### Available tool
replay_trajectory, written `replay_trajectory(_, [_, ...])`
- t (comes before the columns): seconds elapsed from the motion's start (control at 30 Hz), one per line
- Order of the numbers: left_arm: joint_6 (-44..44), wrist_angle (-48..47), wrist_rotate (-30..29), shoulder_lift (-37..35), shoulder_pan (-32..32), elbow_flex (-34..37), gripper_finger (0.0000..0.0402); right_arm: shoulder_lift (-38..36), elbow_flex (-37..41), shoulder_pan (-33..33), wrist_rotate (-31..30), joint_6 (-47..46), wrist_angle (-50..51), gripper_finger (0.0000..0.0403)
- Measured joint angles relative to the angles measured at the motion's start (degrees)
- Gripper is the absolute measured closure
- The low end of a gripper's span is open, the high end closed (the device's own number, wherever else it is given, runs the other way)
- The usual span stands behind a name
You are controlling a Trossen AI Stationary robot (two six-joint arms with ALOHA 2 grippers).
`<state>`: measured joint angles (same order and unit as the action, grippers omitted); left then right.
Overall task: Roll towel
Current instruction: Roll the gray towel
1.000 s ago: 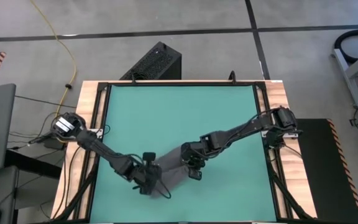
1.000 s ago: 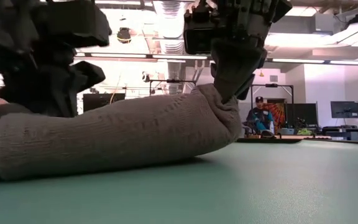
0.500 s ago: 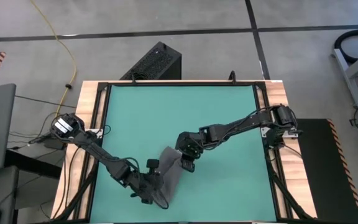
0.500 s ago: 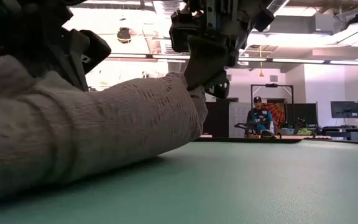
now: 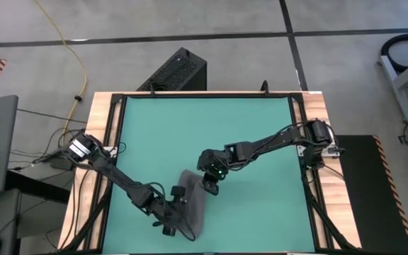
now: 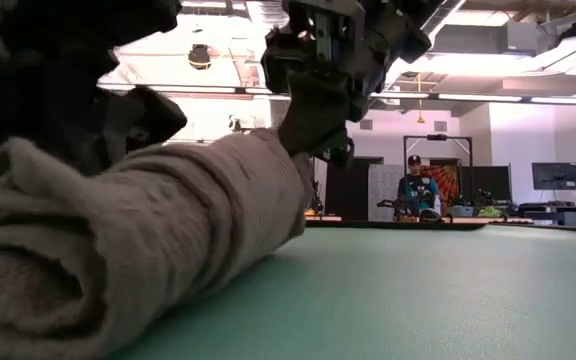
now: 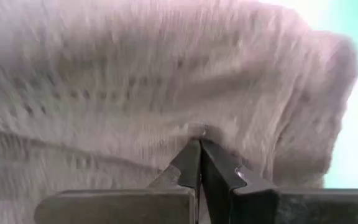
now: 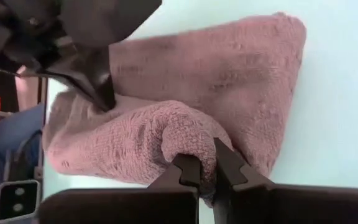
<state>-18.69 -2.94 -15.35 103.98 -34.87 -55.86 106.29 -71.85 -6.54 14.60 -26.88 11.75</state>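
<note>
The grey towel (image 5: 192,205) lies as a thick loose roll on the green mat (image 5: 261,142), near the mat's near edge, running from far to near. In the low view its near end (image 6: 58,290) shows its wound layers. My left gripper (image 5: 180,210) is at the roll's left side near its near end, shut on the cloth. My right gripper (image 5: 210,185) is at the roll's far end, shut on it. My left gripper bites a small pucker of the towel's outer layer (image 7: 202,129) between its fingertips, slanting down from the table's left. The roll rests on the mat. My right gripper pinches a bunched fold at the towel's far end (image 8: 188,140) between its two fingers, slanting down from the table's right. That end (image 6: 268,165) sits raised, with the rest of the roll on the mat.
The mat is bare to the far side and right of the towel. A black frame (image 5: 108,127) borders the mat. A black box (image 5: 178,71) stands on the floor beyond the far edge. A person (image 6: 415,190) sits far back in the room.
My left gripper has gone toward the near edge and a little right, and my right gripper toward the left. The towel has turned about between them: it lay slanting left to right and now runs from far to near, its near end swung toward the low camera.
</note>
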Motion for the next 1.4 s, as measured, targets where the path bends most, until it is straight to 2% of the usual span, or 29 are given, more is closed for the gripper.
replay_trajectory(0.33, [0.7, 0.1, -0.3, 1.1, 0.3, 0.0, 0.0401, 3.2, 0.0, 1.3, 0.5, 0.4, -4.0, 0.0378])
replay_trajectory(0.57, [3.7, 0.1, -0.8, 1.1, 0.4, 0.0, 0.0401, 6.4, -0.2, 2.0, 1.5, 0.6, -10.3, 0.0378])
replay_trajectory(0.7, [5.4, -5.1, -5.5, 1.1, -0.5, -2.9, 0.0401, 8.4, -0.2, 2.2, 1.7, 0.4, -11.2, 0.0378])
replay_trajectory(0.87, [5.6, -22.2, -11.8, 1.0, -2.5, -11.9, 0.0401, 10.1, -0.2, 2.1, 2.0, -0.5, -11.5, 0.0378])
replay_trajectory(0.97, [7.1, -28.2, -20.8, 1.0, -4.2, -16.3, 0.0401, 10.1, -0.2, 2.1, 1.9, -0.5, -11.4, 0.0378])
replay_trajectory(1.03, [11.8, -27.5, -27.0, 0.9, -5.2, -18.0, 0.0401, 9.9, -0.2, 2.2, 1.9, -0.5, -11.4, 0.0378])
replay_trajectory(1.07, [14.7, -26.2, -28.1, 0.9, -5.4, -18.3, 0.0401, 9.9, -0.2, 2.2, 1.8, -0.5, -11.4, 0.0378])
replay_trajectory(1.13, [19.4, -21.5, -26.4, 0.9, -4.9, -18.0, 0.0401, 9.9, -0.2, 2.2, 1.8, -0.5, -11.5, 0.0378])
replay_trajectory(1.23, [22.0, -15.9, -22.5, 1.0, -2.1, -15.4, 0.0402, 9.9, -0.2, 2.2, 1.8, -0.5, -11.5, 0.0378])
replay_trajectory(1.4, [26.8, -7.0, -22.7, 1.1, 1.9, -10.5, 0.0401, 9.9, -0.1, 2.1, 1.8, -0.6, -11.4, 0.0378])
